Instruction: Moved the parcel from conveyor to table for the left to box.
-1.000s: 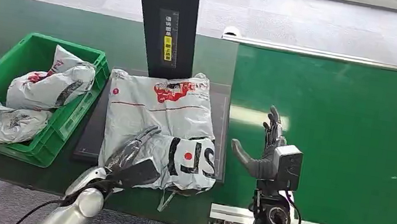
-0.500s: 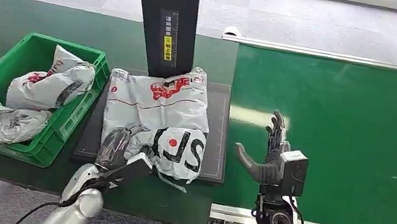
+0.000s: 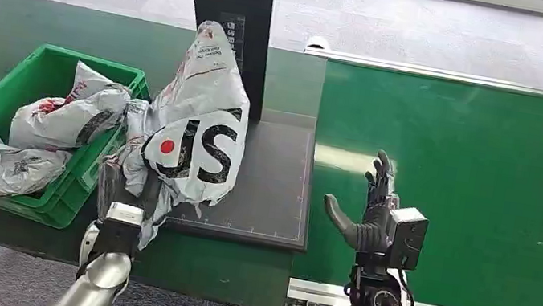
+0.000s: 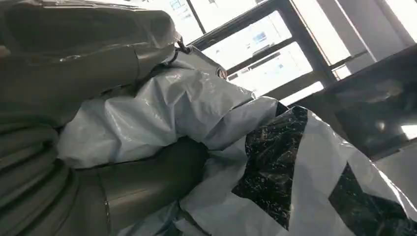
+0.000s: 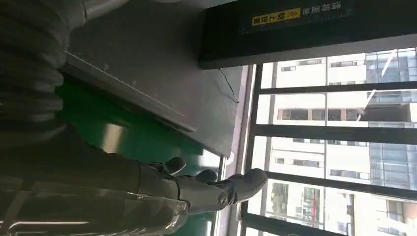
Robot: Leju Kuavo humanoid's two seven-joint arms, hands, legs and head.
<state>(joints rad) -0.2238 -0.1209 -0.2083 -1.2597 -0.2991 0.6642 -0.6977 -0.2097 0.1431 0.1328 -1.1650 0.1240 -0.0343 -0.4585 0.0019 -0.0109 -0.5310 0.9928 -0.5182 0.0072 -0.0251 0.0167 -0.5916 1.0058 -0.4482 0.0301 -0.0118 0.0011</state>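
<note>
Head view: my left hand [image 3: 118, 203] grips parcel [image 3: 194, 129] by lower end, bag raised above hand, off dark mat [image 3: 262, 192], leaning toward green box [image 3: 45, 66] just beside my hand. My right hand [image 3: 369, 212] empty, fingers apart, upright over conveyor [image 3: 474, 191]. Conveyor-to-table leg looks done; drop into box not yet made. Count: one parcel in hand, two in box.

Left wrist view: thumb [image 4: 147, 177] pressed into white plastic of parcel [image 4: 196, 103].

Right wrist view: fingers [image 5: 241, 184] straight, holding nothing

three parcels [image 3: 194, 129], one green crate [image 3: 91, 167], two robot hands [image 3: 373, 213].
</note>
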